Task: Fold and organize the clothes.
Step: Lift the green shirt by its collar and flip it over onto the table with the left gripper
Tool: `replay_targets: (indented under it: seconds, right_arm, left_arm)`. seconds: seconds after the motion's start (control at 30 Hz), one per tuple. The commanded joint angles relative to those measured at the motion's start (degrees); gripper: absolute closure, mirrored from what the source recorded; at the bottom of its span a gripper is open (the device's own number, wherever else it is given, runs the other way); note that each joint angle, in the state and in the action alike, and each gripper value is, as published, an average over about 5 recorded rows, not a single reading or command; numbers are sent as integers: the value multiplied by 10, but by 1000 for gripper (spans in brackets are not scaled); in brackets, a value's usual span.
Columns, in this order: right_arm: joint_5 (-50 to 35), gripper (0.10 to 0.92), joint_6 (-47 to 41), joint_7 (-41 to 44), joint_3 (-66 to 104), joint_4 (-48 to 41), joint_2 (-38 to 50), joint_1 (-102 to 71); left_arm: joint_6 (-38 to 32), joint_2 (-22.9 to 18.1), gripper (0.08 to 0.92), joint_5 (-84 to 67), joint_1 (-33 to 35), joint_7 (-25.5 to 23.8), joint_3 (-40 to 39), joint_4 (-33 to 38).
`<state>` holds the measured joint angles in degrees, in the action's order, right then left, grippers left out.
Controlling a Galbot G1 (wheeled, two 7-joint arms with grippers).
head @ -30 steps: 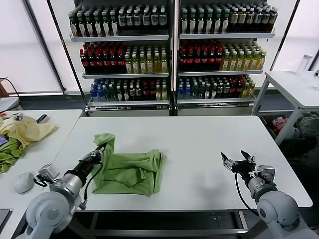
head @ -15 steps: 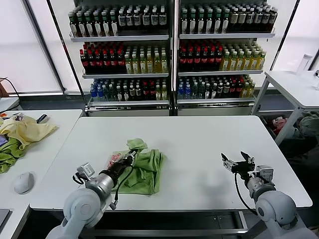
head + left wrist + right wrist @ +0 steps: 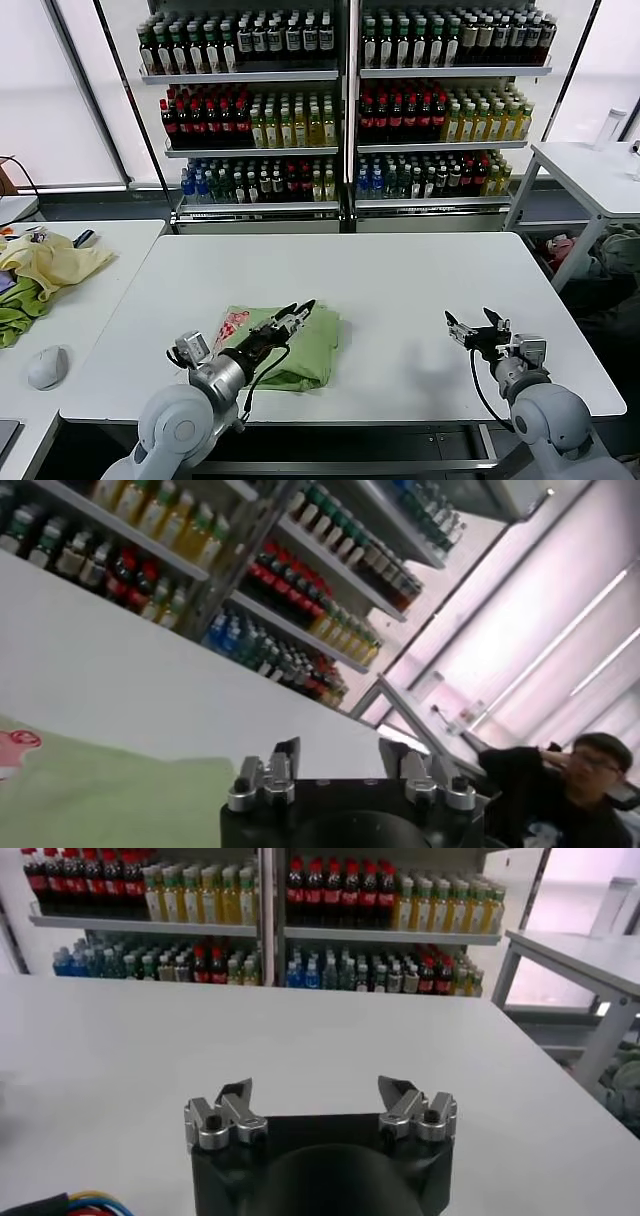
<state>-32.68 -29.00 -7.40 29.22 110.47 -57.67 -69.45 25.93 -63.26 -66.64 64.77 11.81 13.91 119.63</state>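
Observation:
The light green shirt [image 3: 305, 350] lies folded into a compact bundle on the white table [image 3: 400, 280], front left of centre, with its red-and-white print [image 3: 230, 325] showing on the left part. My left gripper [image 3: 297, 312] is open and empty well above the bundle. In the left wrist view the green fabric [image 3: 90, 795] and a bit of the print [image 3: 15, 740] lie to the left of the open left gripper [image 3: 343, 755]. My right gripper [image 3: 473, 321] is open and empty above the table at the front right; it also shows in the right wrist view [image 3: 316, 1095].
A side table at the left holds a pale yellow garment [image 3: 50, 262], a darker green cloth [image 3: 20, 310] and a white mouse [image 3: 46, 366]. Shelves of bottles [image 3: 340, 100] stand behind the table. Another white table [image 3: 590, 175] is at the back right.
My left gripper carried the shirt's raised left part over to the right, laid it on the bundle and opened. The red print now faces up. The right arm stayed put.

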Motion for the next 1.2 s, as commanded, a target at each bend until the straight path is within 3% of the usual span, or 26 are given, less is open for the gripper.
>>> replay_targets:
  seconds: [0.03,0.17,0.3,0.8,1.07,1.2]
  right_arm:
    - [2,203,1,0,-3,-4,-6,2]
    - [3,203,3,1,-2,-3,-5,1]
    - [4,203,4,1,-2,-3,-2,0]
    - [6,203,4,-1,-2,6,1,-4]
    - [6,203,3,-1,3,9,3,-5]
    - [6,203,2,0,5,10,2,-6]
  left_arm:
    - [-28,9,352,119,56,-13,60,-4]
    - [-61,20,236,208,75,4,81,-62]
    - [-72,22,183,258,76,15,81,-109]
    - [-75,12,177,321,48,40,54,-201]
    - [-65,16,177,232,61,21,50,-167]
    - [-58,15,236,159,58,1,58,-155]
